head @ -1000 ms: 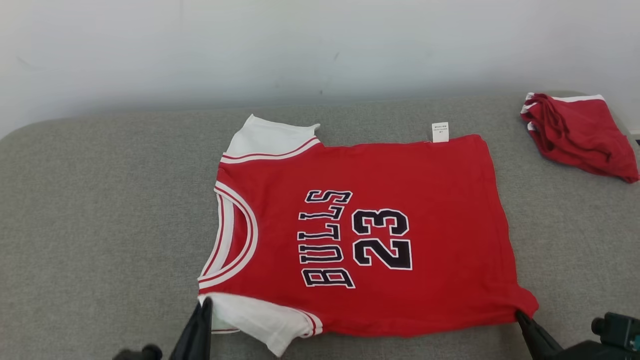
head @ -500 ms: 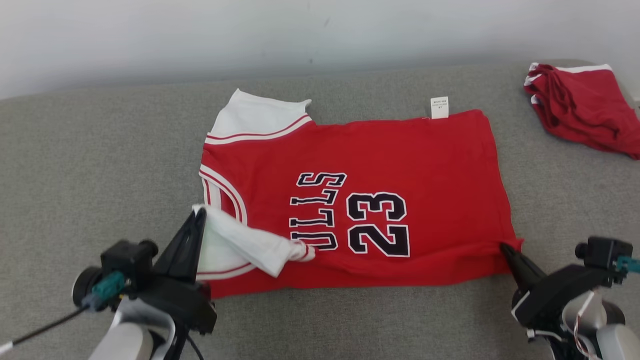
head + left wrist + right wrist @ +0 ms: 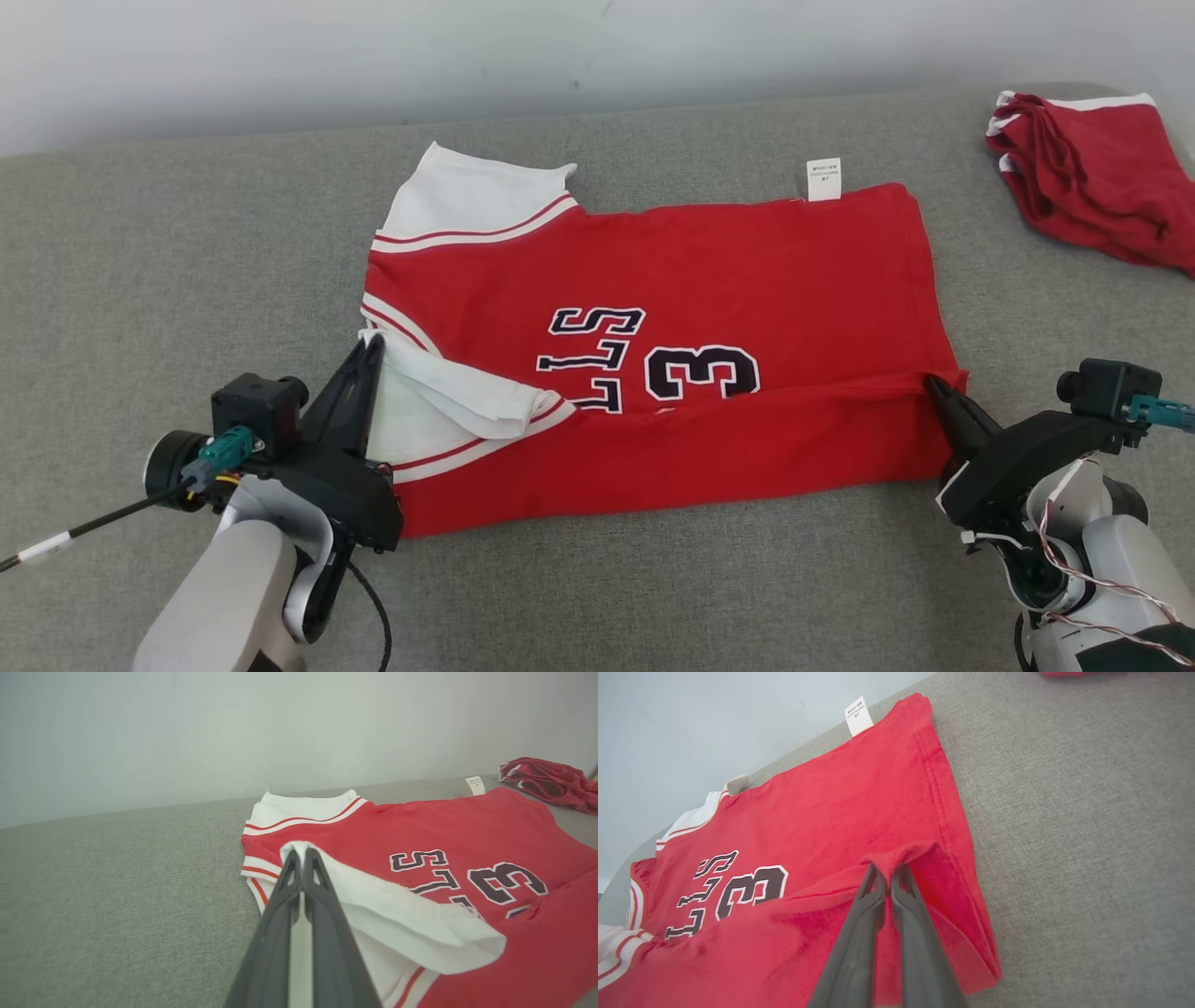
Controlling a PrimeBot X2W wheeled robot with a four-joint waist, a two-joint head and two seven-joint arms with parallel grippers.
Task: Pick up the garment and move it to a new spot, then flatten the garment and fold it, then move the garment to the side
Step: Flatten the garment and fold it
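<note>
Red jersey [image 3: 747, 252], left fingers [image 3: 350, 401] pinching sleeve [image 3: 448, 397], right fingers [image 3: 957, 415] hem [image 3: 938, 317]

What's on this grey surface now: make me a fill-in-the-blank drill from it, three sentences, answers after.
1. The sleeve pinched by the left gripper is ____ in colour.
2. The right gripper is shut on a corner of the jersey, whose one fully showing digit is ____.
3. The crumpled red garment lies at the far ____ of the head view.
Missing words: white; 3; right.
</note>
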